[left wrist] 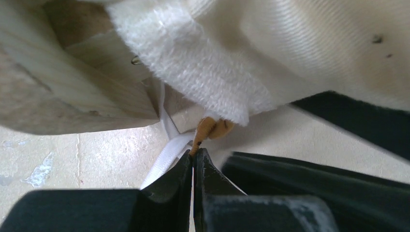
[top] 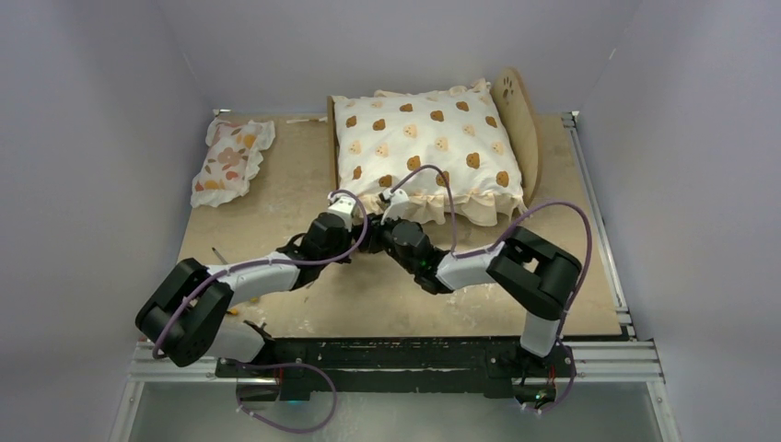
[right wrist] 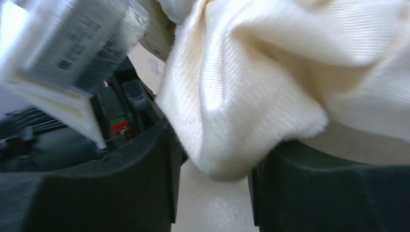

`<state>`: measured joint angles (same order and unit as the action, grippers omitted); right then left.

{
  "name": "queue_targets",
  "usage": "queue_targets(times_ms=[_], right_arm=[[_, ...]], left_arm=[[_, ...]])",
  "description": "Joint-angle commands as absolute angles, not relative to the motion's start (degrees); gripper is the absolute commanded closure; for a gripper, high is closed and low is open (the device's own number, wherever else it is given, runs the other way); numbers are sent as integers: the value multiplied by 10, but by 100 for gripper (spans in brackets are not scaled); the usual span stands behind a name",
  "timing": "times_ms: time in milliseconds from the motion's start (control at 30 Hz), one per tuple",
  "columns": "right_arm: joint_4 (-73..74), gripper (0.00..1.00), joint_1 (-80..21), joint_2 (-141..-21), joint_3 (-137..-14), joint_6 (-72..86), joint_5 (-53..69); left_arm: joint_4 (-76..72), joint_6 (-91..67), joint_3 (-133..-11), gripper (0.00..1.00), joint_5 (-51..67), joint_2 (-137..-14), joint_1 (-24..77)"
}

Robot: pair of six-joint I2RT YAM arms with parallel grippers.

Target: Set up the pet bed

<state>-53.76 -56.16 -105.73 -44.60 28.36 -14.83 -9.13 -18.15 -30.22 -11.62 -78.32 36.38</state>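
Note:
The pet bed (top: pixel 523 124) stands at the back of the table, its wooden headboard with the paw cutout on the right. A cream bear-print cushion (top: pixel 424 138) lies on it and hides the base. Both grippers are at the cushion's near ruffle. My left gripper (top: pixel 343 206) (left wrist: pixel 195 152) is shut, its tips pinching a tan bit of the cushion's edge (left wrist: pixel 211 128) beside the wooden frame (left wrist: pixel 72 92). My right gripper (top: pixel 394 204) (right wrist: pixel 212 169) is open, and a fold of the cushion (right wrist: pixel 251 96) hangs loose between its fingers.
A small floral ruffled pillow (top: pixel 230 158) lies at the back left of the table. A white strap (left wrist: pixel 167 154) runs under the frame's corner. Grey walls close in the table (top: pixel 276 193) on three sides, and a metal rail (top: pixel 599 221) runs along its right edge.

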Motion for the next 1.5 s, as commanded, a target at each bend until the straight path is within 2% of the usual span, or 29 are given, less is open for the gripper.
queue_targets(times_ms=[0, 67, 200, 400, 500, 867, 1200, 1333, 1467], right_arm=[[-455, 48, -565, -971, -434, 326, -184], [-422, 44, -565, -946, -415, 359, -196], [-371, 42, -564, -923, -383, 413, -217], [-365, 53, -553, -959, -413, 445, -203], [-359, 54, -549, -978, -438, 465, -205], [-442, 48, -521, -1030, -454, 541, -202], [-475, 49, -513, -1086, -493, 555, -174], [-478, 56, -512, -1099, -502, 554, -172], [-479, 72, -510, -1117, -504, 554, -170]], left_arm=[[-135, -165, -328, 100, -92, -798, 361], [-136, -164, -330, 100, -90, -802, 361], [-137, -163, -331, 100, -88, -802, 361], [-133, -161, -330, 100, -88, -797, 361], [-131, -160, -330, 100, -89, -791, 361], [-138, -164, -324, 100, -80, -787, 360], [-146, -167, -319, 100, -72, -786, 361], [-148, -168, -318, 100, -71, -785, 360], [-152, -169, -316, 100, -65, -783, 360]])
